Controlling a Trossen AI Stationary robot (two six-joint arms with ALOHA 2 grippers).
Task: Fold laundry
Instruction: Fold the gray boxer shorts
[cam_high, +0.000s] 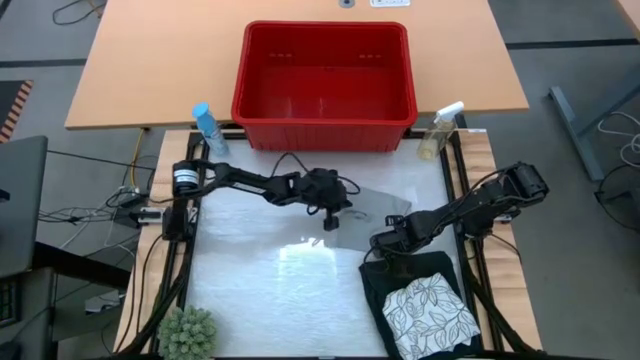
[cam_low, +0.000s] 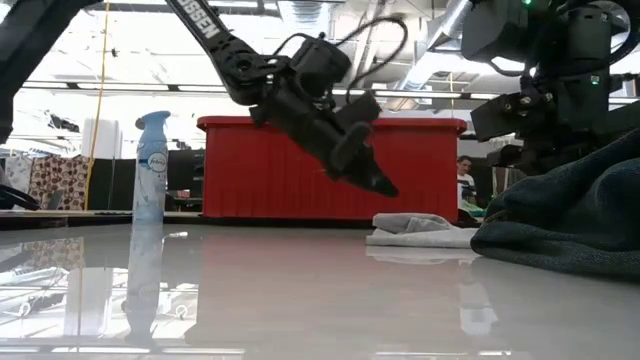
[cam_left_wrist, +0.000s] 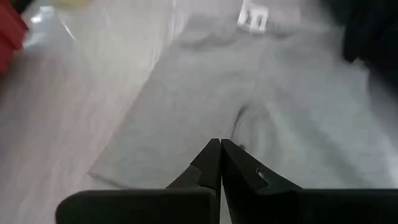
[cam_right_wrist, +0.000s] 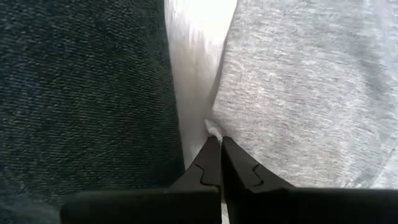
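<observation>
A small grey cloth (cam_high: 380, 205) lies spread flat on the white table, right of centre. My left gripper (cam_high: 334, 222) hovers shut over the cloth's left part (cam_left_wrist: 205, 106), its tips (cam_low: 385, 187) slanting down and clear of the table. Folded dark jeans (cam_high: 400, 275) lie at the near right. A white leaf-print cloth (cam_high: 430, 312) rests on top of them. My right gripper (cam_right_wrist: 219, 142) points down, shut, at the grey cloth's edge (cam_right_wrist: 214, 127), beside the jeans (cam_right_wrist: 81, 93). My right gripper's shut fingertips stand at the grey cloth's near edge (cam_right_wrist: 214, 127), coming from above. I cannot tell whether they touch or pinch it. The cloth lies flat on the table there.
A red plastic basket (cam_high: 325, 80) stands at the far edge. A blue spray bottle (cam_high: 208, 128) stands at its left and a pale one (cam_high: 440, 130) at its right. A small green plant (cam_high: 188, 332) sits at the near left corner. Bare table (cam_high: 270, 270) lies left of the jeans.
</observation>
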